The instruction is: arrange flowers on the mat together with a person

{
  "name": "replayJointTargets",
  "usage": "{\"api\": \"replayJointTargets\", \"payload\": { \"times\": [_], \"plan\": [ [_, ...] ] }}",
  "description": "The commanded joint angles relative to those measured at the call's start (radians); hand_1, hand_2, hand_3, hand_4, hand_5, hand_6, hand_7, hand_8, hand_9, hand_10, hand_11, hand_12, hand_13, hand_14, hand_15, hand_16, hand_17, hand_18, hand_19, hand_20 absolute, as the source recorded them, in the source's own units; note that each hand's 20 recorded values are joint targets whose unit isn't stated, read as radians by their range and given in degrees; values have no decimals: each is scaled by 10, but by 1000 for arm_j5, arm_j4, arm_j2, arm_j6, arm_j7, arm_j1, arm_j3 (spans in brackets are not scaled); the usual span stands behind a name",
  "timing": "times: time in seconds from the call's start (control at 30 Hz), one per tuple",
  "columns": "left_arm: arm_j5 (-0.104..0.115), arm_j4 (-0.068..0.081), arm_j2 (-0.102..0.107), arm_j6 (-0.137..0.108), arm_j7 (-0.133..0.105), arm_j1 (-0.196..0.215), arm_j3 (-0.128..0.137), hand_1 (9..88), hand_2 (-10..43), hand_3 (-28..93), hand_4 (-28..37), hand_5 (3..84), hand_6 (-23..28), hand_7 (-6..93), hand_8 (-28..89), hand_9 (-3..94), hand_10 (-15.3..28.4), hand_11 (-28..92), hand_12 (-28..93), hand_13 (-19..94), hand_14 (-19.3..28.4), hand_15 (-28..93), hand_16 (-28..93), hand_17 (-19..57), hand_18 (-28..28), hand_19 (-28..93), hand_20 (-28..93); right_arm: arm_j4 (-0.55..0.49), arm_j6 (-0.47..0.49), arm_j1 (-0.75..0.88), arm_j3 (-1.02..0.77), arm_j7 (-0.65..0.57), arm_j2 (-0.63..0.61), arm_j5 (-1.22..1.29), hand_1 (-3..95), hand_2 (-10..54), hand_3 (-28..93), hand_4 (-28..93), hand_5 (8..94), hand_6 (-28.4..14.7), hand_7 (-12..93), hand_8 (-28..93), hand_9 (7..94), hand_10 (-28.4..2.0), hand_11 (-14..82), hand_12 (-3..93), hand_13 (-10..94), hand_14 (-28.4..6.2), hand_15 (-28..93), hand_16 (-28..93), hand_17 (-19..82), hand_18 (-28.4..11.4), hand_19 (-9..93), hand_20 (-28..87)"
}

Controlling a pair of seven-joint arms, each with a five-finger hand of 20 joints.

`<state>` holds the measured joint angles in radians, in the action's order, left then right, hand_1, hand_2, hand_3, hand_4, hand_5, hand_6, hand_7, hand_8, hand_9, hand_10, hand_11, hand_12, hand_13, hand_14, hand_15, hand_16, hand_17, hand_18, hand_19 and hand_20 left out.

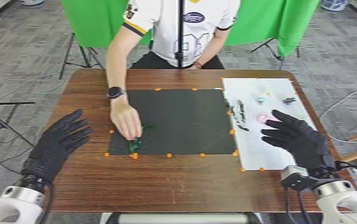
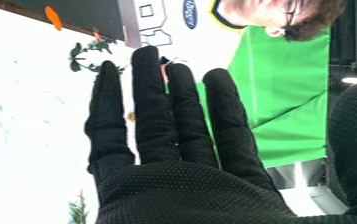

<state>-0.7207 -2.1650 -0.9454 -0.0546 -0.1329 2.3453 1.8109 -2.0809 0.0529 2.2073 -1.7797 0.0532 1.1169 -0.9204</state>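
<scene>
Plainly enough, my right hand [image 1: 297, 140] is spread: the fingers stand straight with narrow gaps between them, and the thumb sits well away from them. It is over the white sheet [image 1: 259, 155], towards that sheet's 4 o'clock, its fingertips close beside a pink flower [image 1: 263, 118] near the middle. The glove does not touch the sheet. My left hand [image 1: 54, 147] is open too, fingers fairly straight and angled towards 1 o'clock, at the 8 o'clock side of the brown counter [image 1: 183, 180], apart from the dark mat [image 1: 188, 117].

Across from me, at 12 o'clock, a person leans an arm over the counter. The person's hand [image 1: 126, 119] is at the dark mat's 9 o'clock side, its fingertips at a green stem [image 1: 135, 145] that lies at about 7 o'clock on the mat.

The white sheet is at the mat's 3 o'clock. On it, a pale flower [image 1: 262, 97] lies towards 12, a dark green sprig [image 1: 288, 100] towards 1, and long dark stems [image 1: 240, 112] towards 10. Small orange markers [image 1: 168, 155] dot the edges of mat and sheet.
</scene>
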Motion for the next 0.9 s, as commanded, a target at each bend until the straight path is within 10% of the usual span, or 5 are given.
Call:
{"api": "replayJointTargets", "payload": {
  "times": [0.03,0.9],
  "plan": [
    [3,5,-5,2,6,17,2,278,-21,698,-179,278,19,208,-99,246,112,216,186,208,140,312,17,-83,211,458,86,-2,1,5,-3,2,-1,-5,123,-23,807,-283,402,-34,179,-111,428,-144,131,205,413,-125,295,189,133,-214,557,251],
    [4,1,-10,-12,-8,25,8,277,-21,697,-176,278,19,208,-98,246,112,216,186,208,140,310,17,-83,211,459,85,-25,-128,-23,-57,16,-137,-190,156,-43,801,-280,412,-31,199,-117,471,-137,181,213,437,-117,351,195,148,-207,573,256]
  ]
}}
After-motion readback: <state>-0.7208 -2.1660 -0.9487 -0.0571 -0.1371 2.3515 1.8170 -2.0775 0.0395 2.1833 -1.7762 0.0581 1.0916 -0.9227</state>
